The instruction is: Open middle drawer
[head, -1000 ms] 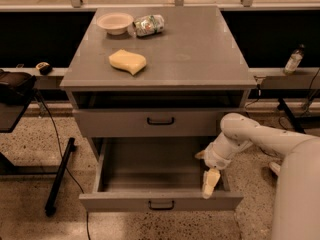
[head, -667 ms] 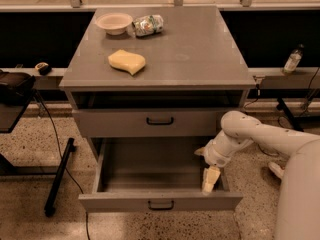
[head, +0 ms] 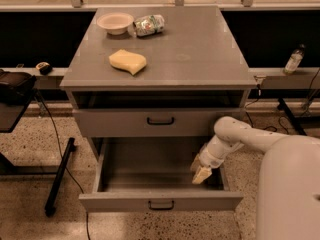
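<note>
The middle drawer (head: 161, 201) is pulled far out, and its plain grey tray shows empty. Its front panel carries a small black handle (head: 161, 204) at the centre. My gripper (head: 201, 173) hangs inside the tray at the right, close to the right wall and just behind the front panel. It touches no handle. My white arm (head: 235, 134) reaches in from the lower right. The drawer above (head: 160, 121) is closed, with its black handle facing me.
On the cabinet top (head: 200, 49) lie a yellow sponge (head: 128, 61), a white bowl (head: 115, 22) and a crushed can (head: 149, 24). A plastic bottle (head: 293, 59) stands on the ledge at right. A black stand (head: 59, 176) leans at left.
My gripper has moved a little back and to the left inside the open drawer, away from its front panel. The drawer itself has not moved.
</note>
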`<state>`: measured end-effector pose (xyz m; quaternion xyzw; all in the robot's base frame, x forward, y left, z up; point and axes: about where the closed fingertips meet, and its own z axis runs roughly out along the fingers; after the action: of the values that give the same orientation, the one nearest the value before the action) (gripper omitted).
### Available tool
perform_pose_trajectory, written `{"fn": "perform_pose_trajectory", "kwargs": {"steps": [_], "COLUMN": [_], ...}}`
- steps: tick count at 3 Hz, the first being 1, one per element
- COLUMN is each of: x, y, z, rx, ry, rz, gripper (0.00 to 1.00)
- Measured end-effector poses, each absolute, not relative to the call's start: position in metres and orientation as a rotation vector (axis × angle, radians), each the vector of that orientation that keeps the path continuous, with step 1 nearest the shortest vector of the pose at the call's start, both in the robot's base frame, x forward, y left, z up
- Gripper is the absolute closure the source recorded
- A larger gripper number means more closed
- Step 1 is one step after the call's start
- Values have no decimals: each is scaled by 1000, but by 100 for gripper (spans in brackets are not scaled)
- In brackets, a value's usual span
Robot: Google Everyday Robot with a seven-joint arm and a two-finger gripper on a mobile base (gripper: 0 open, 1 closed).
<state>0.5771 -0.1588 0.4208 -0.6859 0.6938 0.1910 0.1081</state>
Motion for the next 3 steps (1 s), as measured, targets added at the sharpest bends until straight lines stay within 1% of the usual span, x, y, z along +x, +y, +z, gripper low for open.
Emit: {"fn": "perform_pose_trajectory", "kwargs": {"steps": [1, 2, 3], "x": [575, 548, 521], "y": [-168, -174, -179], "z": [391, 364, 357], "rx": [-2021, -2055, -2096], "ry": [2085, 2115, 2123], "rz": [574, 647, 719], "gripper": [58, 58, 63]}}
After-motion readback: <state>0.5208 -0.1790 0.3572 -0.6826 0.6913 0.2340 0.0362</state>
